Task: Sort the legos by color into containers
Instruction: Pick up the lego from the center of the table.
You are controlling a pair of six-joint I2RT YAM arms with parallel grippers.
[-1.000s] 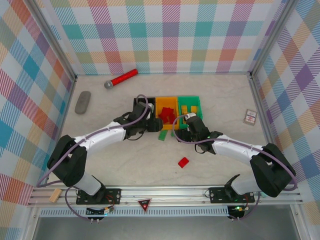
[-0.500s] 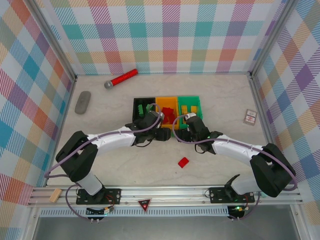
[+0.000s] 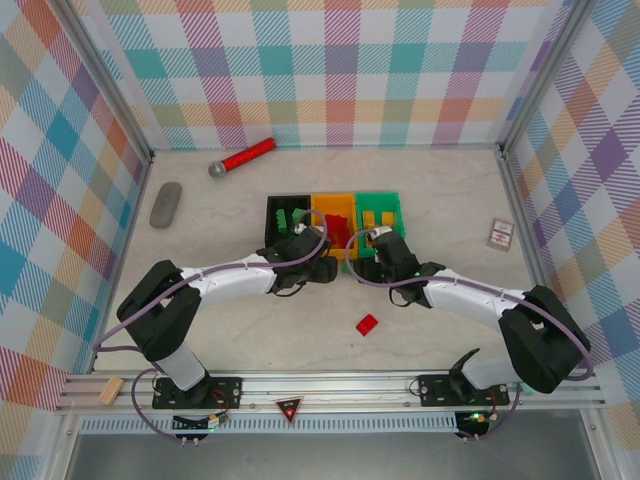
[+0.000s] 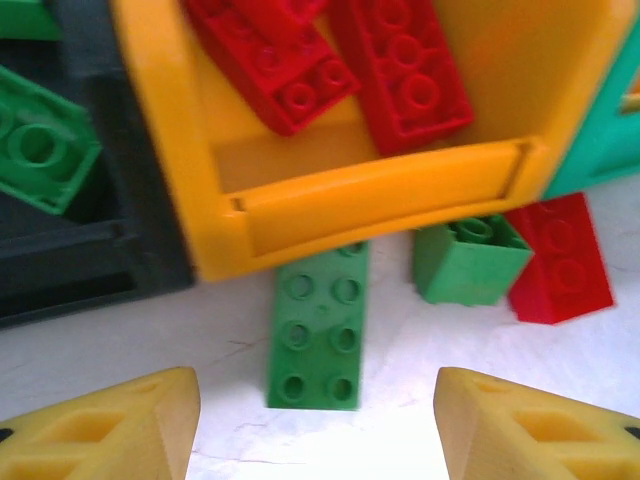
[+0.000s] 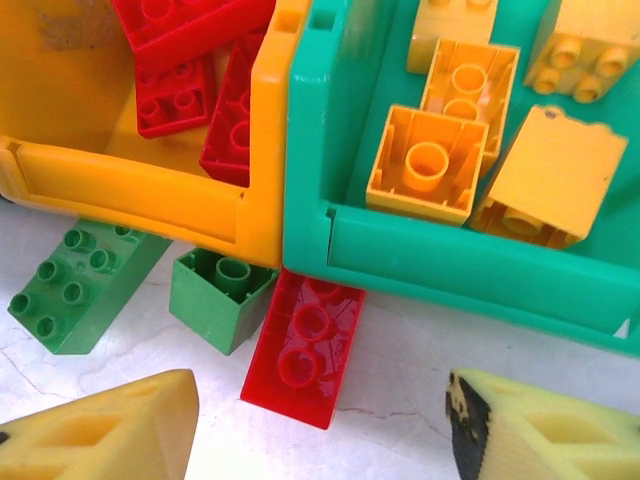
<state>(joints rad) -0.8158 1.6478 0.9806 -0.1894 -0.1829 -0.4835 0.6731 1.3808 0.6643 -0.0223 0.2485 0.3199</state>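
Note:
Three containers stand in a row: black bin, orange bin, green bin. Red legos lie in the orange bin, yellow legos in the green bin, and two green legos in the black one. On the table against the bins' near walls lie a long green brick, a small green brick and a red brick. My left gripper is open just short of the long green brick. My right gripper is open just short of the red brick.
Another red brick lies alone on the table nearer the arm bases. A red-handled microphone and a grey remote lie at the back left. A small card sits at the right. Both grippers are close together in front of the bins.
My left arm has moved a little right and down, over the long green brick. The right arm has barely moved.

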